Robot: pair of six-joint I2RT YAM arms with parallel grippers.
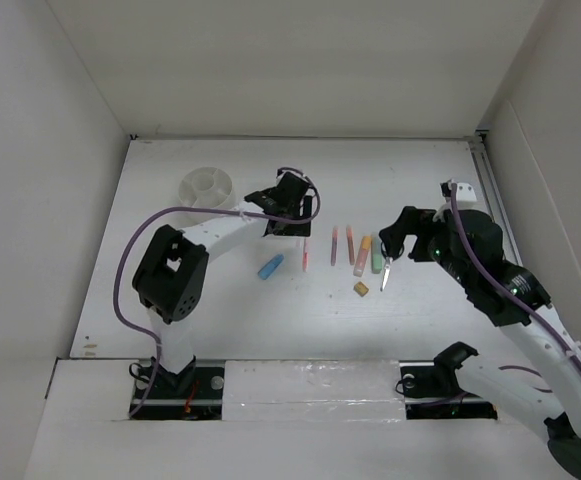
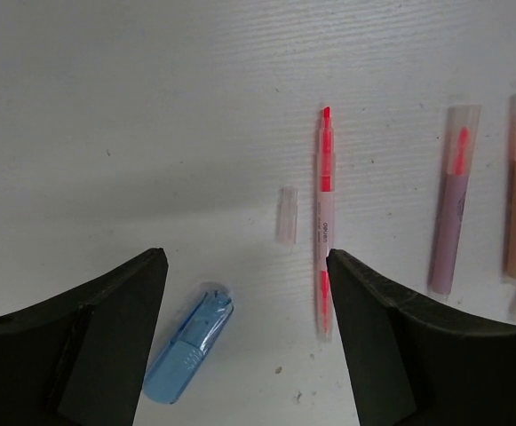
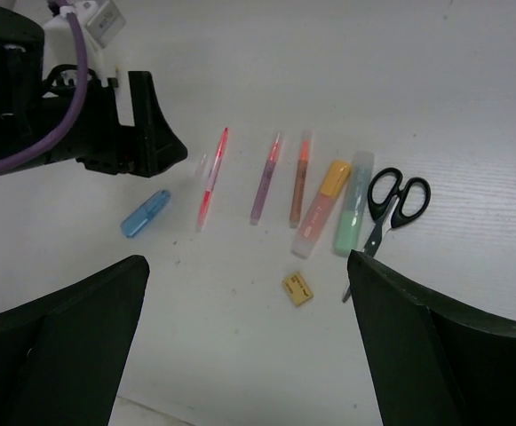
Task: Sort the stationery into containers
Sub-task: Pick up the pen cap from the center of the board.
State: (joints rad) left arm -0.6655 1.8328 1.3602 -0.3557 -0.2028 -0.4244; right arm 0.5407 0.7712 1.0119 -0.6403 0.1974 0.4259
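The stationery lies in a row mid-table: blue capsule (image 1: 270, 267), red pen (image 1: 306, 255), pink pen (image 1: 334, 245), orange pen (image 1: 351, 243), orange highlighter (image 1: 362, 255), green highlighter (image 1: 377, 255), black-handled scissors (image 1: 388, 262) and tan eraser (image 1: 361, 289). My left gripper (image 2: 244, 266) hangs open over the capsule (image 2: 189, 353) and red pen (image 2: 324, 222), its right finger at the pen's edge, gripping nothing. My right gripper (image 3: 249, 266) is open high above the scissors, holding nothing. The white divided cup (image 1: 208, 187) stands at the back left.
A small clear pen cap (image 2: 286, 215) lies loose just left of the red pen. White walls close in the table at the left, back and right. The left arm's purple cable (image 1: 130, 260) loops out over the table's left side.
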